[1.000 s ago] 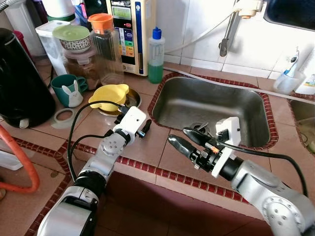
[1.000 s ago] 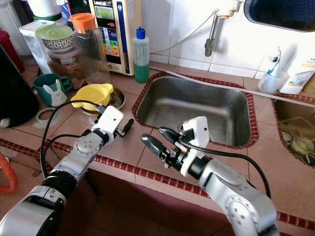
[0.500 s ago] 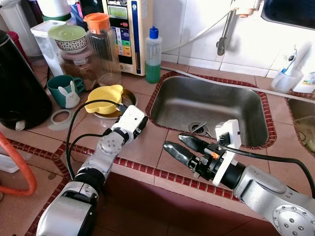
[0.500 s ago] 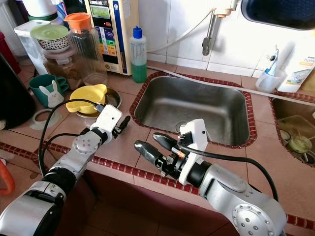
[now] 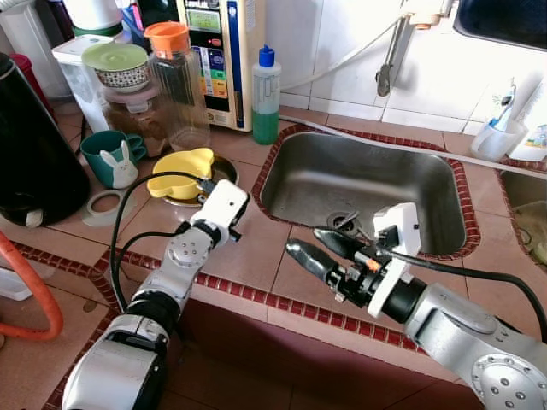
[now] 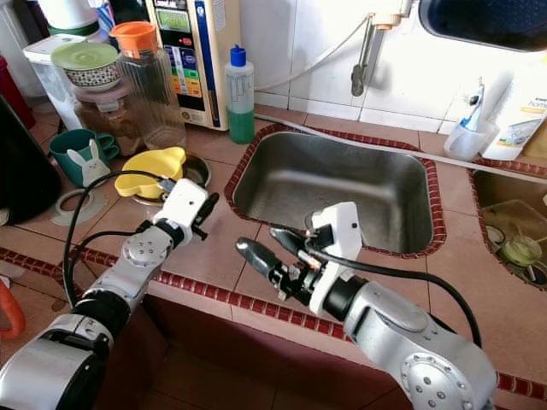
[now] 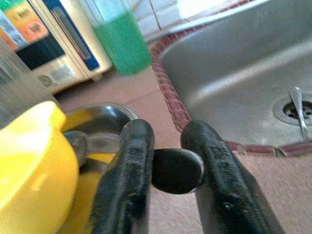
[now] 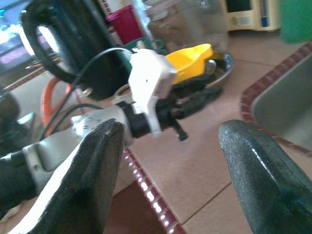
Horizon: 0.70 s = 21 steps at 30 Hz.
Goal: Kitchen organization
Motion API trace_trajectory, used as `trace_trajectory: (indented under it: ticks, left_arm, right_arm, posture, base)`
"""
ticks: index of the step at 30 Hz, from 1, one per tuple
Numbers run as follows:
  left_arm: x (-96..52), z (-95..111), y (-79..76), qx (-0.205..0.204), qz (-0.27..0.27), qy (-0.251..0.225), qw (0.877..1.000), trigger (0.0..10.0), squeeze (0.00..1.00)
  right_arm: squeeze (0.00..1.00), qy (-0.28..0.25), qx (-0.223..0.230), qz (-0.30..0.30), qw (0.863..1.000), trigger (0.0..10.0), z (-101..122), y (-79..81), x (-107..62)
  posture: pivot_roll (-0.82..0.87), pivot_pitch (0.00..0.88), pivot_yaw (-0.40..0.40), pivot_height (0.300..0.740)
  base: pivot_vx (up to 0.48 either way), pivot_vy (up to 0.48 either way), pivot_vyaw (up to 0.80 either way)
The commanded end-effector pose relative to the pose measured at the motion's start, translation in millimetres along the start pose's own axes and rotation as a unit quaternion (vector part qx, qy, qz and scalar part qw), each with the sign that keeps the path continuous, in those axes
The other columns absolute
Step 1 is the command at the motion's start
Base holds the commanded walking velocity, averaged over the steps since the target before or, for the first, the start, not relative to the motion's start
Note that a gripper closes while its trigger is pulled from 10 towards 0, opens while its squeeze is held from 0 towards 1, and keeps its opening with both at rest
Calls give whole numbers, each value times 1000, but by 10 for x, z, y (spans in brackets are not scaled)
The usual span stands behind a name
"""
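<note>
Left gripper (image 7: pixel 165 161), lower middle of its wrist view, has its fingers narrowed around a small dark round piece, apparently a handle end by the yellow bowl (image 5: pixel 182 163) on its steel plate (image 5: pixel 224 175). Right gripper (image 5: pixel 318 252) hangs wide and empty beside the sink (image 5: pixel 359 184), seemingly waiting.

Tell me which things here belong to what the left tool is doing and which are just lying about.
In play, likely: left tool, yellow bowl, steel dish under it.
Lying about: green soap bottle, rabbit mug, orange-lidded jar, black kettle, sink; right tool open, idle by the counter edge.
</note>
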<state>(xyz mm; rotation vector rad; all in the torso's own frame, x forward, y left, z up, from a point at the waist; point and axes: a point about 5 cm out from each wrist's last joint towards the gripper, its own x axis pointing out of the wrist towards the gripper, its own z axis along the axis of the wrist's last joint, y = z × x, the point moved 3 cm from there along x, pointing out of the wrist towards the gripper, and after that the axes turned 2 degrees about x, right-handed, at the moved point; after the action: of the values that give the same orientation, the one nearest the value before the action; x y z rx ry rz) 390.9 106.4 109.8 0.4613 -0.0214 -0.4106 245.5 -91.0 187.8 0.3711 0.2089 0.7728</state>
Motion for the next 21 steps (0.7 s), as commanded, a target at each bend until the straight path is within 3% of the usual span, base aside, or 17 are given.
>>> trace_trajectory:
  ticks: [1, 13, 21]
  left_arm:
    - [-8, -36, -33, -5, -5, 8, 1000, 0, 0]
    - [-6, 49, -15, -2, 2, -15, 1000, 0, 0]
    - [-72, 259, 27, -5, 12, -74, 997, 0, 0]
  right_arm:
    - [0, -13, -8, -17, 1000, 10000, 61, -50, -6]
    - [0, -24, -9, -37, 999, 10000, 78, -75, 5]
    - [0, -25, -14, -45, 999, 10000, 99, -115, 1]
  posture:
    - [-19, 10, 39, 740]
    - [-20, 13, 40, 740]
    - [-18, 9, 39, 740]
  base:
    - [0, 0, 0]
    - [0, 0, 0]
    - [0, 0, 0]
